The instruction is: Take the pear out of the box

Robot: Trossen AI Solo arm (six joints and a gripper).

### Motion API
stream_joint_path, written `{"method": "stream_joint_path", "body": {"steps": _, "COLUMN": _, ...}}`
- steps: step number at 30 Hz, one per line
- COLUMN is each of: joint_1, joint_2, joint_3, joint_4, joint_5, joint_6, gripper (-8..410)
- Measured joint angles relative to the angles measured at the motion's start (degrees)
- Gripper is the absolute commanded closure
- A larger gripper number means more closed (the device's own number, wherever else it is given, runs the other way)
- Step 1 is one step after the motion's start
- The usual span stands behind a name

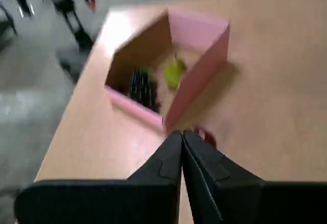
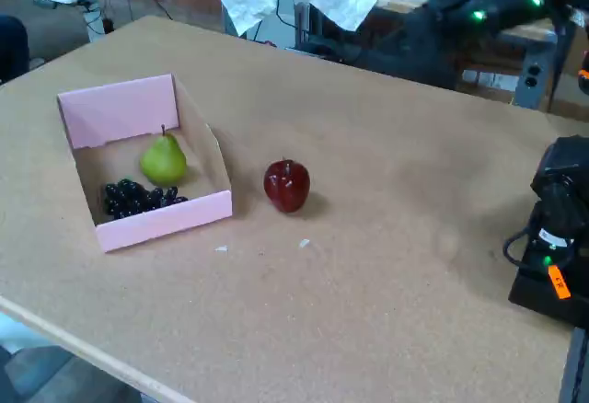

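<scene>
Pear (image 2: 164,160): upright in box (image 2: 120,111), close to grapes (image 2: 138,198). End effector (image 1: 182,138): closed, empty, short of box. You should open it, descend vertically, clear of the grapes.

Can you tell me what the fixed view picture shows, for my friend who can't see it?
A pink box on a wooden table holds a green pear and dark grapes. A shiny red apple stands on the table, right of the box.
</scene>
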Motion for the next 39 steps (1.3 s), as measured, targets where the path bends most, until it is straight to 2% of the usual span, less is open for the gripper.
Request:
{"method": "stream_joint_path", "body": {"steps": 7, "joint_1": 3.1, "joint_2": 17.2, "joint_3": 14.5, "joint_4": -13.4, "joint_5": -0.2, "joint_6": -1.8, "gripper": 402}}
{"method": "stream_joint_path", "body": {"steps": 13, "joint_1": 5.8, "joint_2": 31.7, "joint_3": 27.1, "joint_4": -26.1, "joint_5": 0.0, "joint_6": 0.2, "gripper": 402}}
{"method": "stream_joint_path", "body": {"steps": 15, "joint_1": 7.0, "joint_2": 36.0, "joint_3": 31.2, "joint_4": -29.6, "joint_5": 2.3, "joint_6": -0.5, "gripper": 402}}
{"method": "stream_joint_path", "body": {"steps": 17, "joint_1": 8.3, "joint_2": 39.8, "joint_3": 35.1, "joint_4": -32.0, "joint_5": 6.6, "joint_6": -1.9, "gripper": 402}}
{"method": "stream_joint_path", "body": {"steps": 20, "joint_1": 10.2, "joint_2": 45.0, "joint_3": 40.5, "joint_4": -33.9, "joint_5": 12.6, "joint_6": -4.3, "gripper": 402}}
{"method": "stream_joint_path", "body": {"steps": 22, "joint_1": 10.8, "joint_2": 48.3, "joint_3": 43.9, "joint_4": -34.6, "joint_5": 14.4, "joint_6": -6.2, "gripper": 402}}
{"method": "stream_joint_path", "body": {"steps": 39, "joint_1": 8.9, "joint_2": 73.5, "joint_3": 68.5, "joint_4": -36.7, "joint_5": 15.2, "joint_6": -18.3, "gripper": 402}}
